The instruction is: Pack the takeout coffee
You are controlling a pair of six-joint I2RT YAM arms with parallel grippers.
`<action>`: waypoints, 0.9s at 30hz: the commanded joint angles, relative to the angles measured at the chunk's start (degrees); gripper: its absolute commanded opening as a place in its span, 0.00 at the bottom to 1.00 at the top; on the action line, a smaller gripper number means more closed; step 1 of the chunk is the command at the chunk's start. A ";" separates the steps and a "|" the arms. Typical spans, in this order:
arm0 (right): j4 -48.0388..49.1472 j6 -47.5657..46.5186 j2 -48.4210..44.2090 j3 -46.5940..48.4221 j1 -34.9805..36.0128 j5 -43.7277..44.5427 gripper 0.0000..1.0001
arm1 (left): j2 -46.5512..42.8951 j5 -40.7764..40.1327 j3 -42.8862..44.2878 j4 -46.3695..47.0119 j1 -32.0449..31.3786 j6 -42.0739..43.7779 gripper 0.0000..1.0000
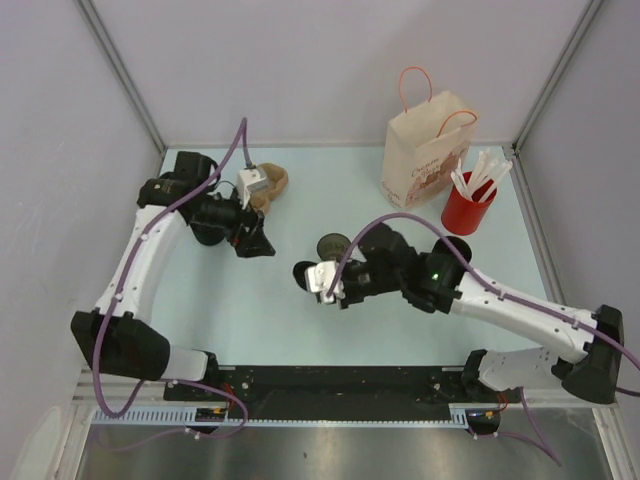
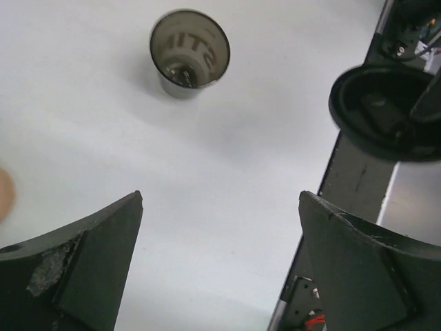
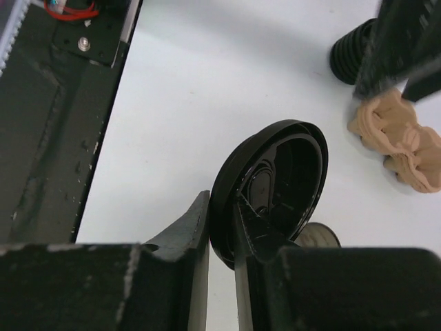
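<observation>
Right hand (image 3: 222,241) is clenched on the black lid (image 3: 275,183), held edge-on, rim btwn its fingers, centre of top view. Coffee cup (image 1: 333,246) stands upright on the counter (image 1: 300,330), mouth open w/ no lid on, just up and right of that hand. Left hand (image 2: 220,255) is released, fingers wide apart, nothing btwn them, upper left of top view near a tan moulded piece (image 1: 270,182). Paper bag (image 1: 428,150) & red cup of white sticks (image 1: 468,208) sit upper right, touching.
</observation>
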 commanded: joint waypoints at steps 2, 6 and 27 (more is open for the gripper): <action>-1.85 5.93 -4.73 1.93 -8.33 -15.95 0.08 | -5.58 7.51 1.59 -0.65 2.26 7.10 0.99; -2.03 8.39 -3.50 1.93 -11.95 -25.87 0.08 | -9.88 10.95 -2.28 4.35 1.65 9.12 0.99; 7.12 27.56 3.27 2.02 -24.61 -56.22 0.09 | -20.80 25.01 -21.45 27.65 -6.26 9.49 0.99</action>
